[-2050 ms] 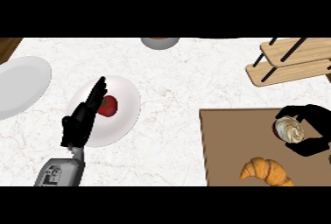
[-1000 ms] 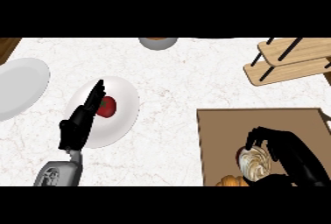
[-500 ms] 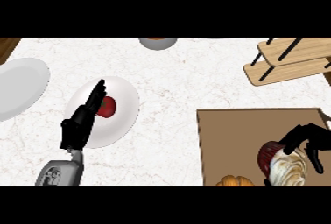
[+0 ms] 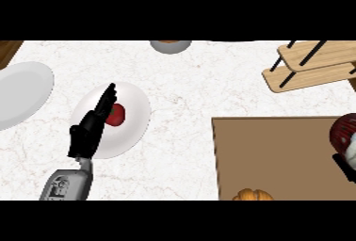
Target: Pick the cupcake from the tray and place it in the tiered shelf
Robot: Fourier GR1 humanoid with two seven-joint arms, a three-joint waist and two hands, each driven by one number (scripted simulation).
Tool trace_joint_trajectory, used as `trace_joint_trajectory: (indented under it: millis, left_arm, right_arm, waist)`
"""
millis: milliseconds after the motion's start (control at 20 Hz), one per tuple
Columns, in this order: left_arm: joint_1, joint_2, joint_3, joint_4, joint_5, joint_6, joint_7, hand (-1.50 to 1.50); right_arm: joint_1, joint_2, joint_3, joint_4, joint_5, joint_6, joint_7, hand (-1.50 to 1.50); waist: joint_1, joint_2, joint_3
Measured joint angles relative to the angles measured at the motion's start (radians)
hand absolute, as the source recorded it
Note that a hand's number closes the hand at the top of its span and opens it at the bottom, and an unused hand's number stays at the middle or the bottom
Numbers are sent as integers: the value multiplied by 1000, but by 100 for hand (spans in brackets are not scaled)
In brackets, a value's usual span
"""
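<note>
Head view: we see our left hand [image 4: 89, 132] with its fingers [image 4: 106, 100] straight and together, holding nothing, hovering over a white plate [image 4: 135, 113] that carries a small red item [image 4: 117, 114]. Our right hand [image 4: 345, 168] shows only as a dark sliver at the right edge, and we cannot tell how its fingers are set. The cupcake [image 4: 345, 137] sits at that same edge, just above the hand, over the brown tray [image 4: 278, 155]. A croissant [image 4: 252, 195] peeks in at the tray's lower rim. The tiered shelf [image 4: 313, 66] stands on the table [image 4: 195, 80] beyond the tray, a second plate [image 4: 21, 99] far left.
</note>
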Motion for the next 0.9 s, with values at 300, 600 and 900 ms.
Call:
trace_joint_trajectory:
  millis: [300, 600, 900]
  left_arm:
    - [7, -2, -8, -17, -6, -1, 9, 0]
    - [-16, 1, 9, 9, -1, -5, 0, 0]
    - [-6, 4, 10, -5, 1, -10, 7, 0]
  right_arm:
    - [-203, -156, -102, 82, -39, -19, 85, 150]
    - [-329, -253, -98, 229, -9, -88, 96, 150]
    - [-425, -349, -104, 426, 42, -170, 12, 150]
  waist:
    - [7, 1, 0]
    - [10, 3, 0]
    - [14, 4, 0]
